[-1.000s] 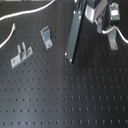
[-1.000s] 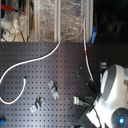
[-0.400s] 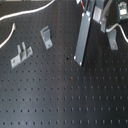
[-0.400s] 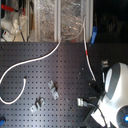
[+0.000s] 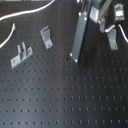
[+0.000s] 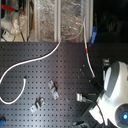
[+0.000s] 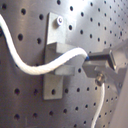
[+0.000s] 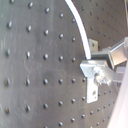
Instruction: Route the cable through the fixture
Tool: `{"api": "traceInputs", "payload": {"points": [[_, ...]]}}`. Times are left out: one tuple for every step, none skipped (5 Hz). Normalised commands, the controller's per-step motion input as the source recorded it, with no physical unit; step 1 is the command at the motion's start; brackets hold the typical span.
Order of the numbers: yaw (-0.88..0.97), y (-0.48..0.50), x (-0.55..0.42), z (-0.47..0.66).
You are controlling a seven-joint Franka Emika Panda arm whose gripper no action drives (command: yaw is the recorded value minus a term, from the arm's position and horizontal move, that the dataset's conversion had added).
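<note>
The white cable (image 6: pixel 30 62) loops across the back of the black board, and its red band (image 6: pixel 86 48) sits just above the stretch that drops to my gripper (image 6: pixel 94 79). In the first wrist view my gripper (image 7: pixel 97 67) is shut on the cable (image 7: pixel 35 67). The cable in the second wrist view drapes across the light-grey fixture (image 7: pixel 54 82), over its raised middle. The second wrist view shows the cable (image 8: pixel 82 32) running into the gripper (image 8: pixel 97 70), with the fixture (image 8: pixel 91 95) just beyond. In the first exterior view the fixture (image 5: pixel 112 40) stands on that view's right, beside the arm (image 5: pixel 82 30).
A low bracket with two spaced posts (image 5: pixel 20 54) and a slanted bracket (image 5: pixel 46 37) stand on the first exterior view's left. The cable's free end (image 5: pixel 12 25) lies behind them. Shelves with clutter (image 6: pixel 45 20) line the board's far edge in the second exterior view.
The arm has edged slightly towards the first exterior view's right with the cable still held. The brackets have not moved.
</note>
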Motion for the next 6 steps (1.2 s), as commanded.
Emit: {"api": "traceInputs", "payload": {"points": [[0.57,-0.085,-0.053,0.03],[0.57,-0.12,-0.044,0.0],[0.0,-0.013,-0.02,0.0],[-0.12,-0.285,-0.173,0.0],[-0.13,-0.314,-0.155,0.0],[-0.09,-0.272,-0.044,-0.01]]}}
